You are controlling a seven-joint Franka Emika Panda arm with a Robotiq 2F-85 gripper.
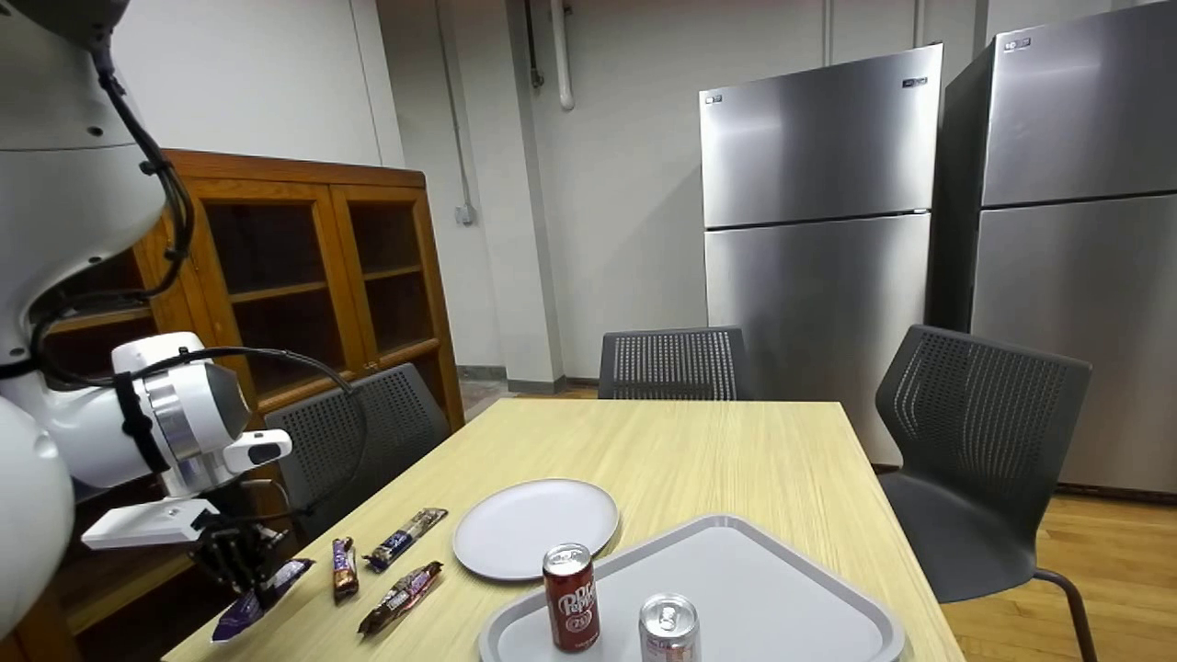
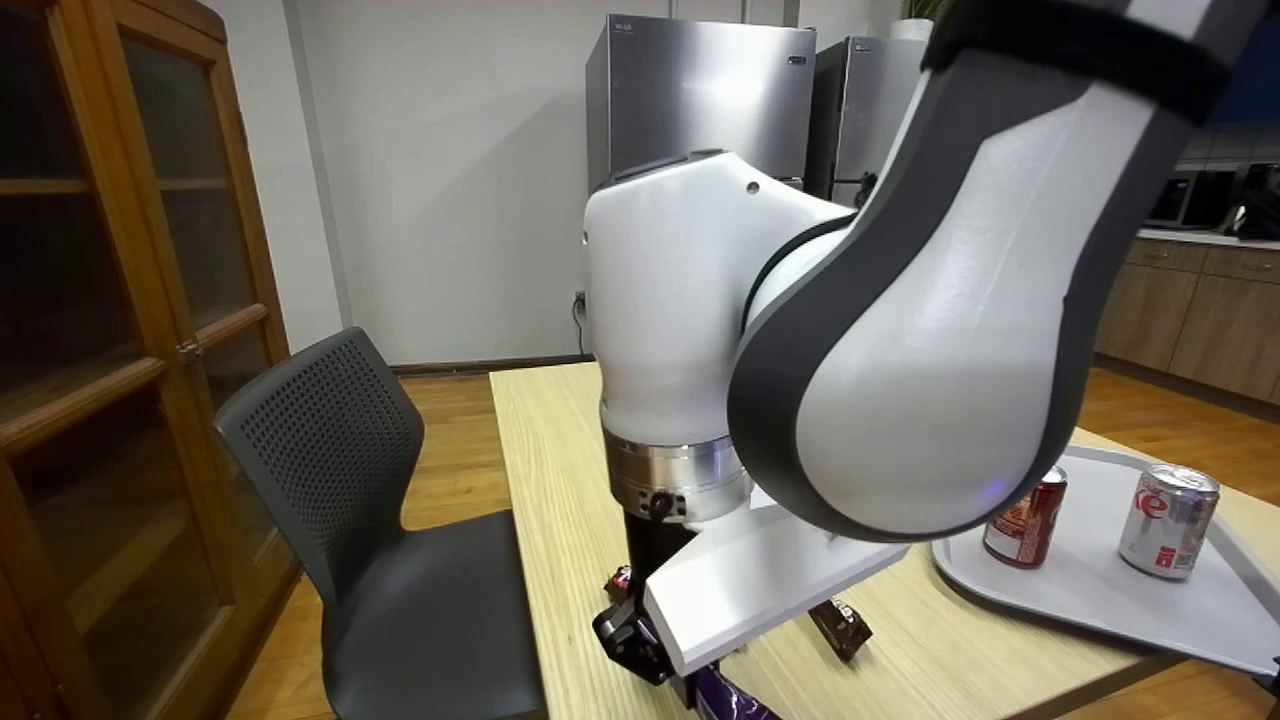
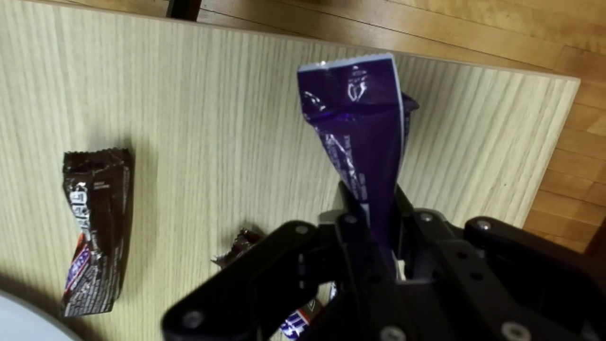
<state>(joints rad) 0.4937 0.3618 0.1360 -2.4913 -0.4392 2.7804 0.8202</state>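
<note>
Purple packet (image 3: pixel 363 130), gripped, long axis toward table edge (image 3: pixel 265 36)

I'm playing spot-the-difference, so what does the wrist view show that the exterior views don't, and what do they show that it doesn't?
Only the wrist view shows lines of tiny print on a brown wrapper. Only the exterior views show the tray, red can, silver can and fridges. They all share the hand, the purple wrapper it holds, and the table.
</note>
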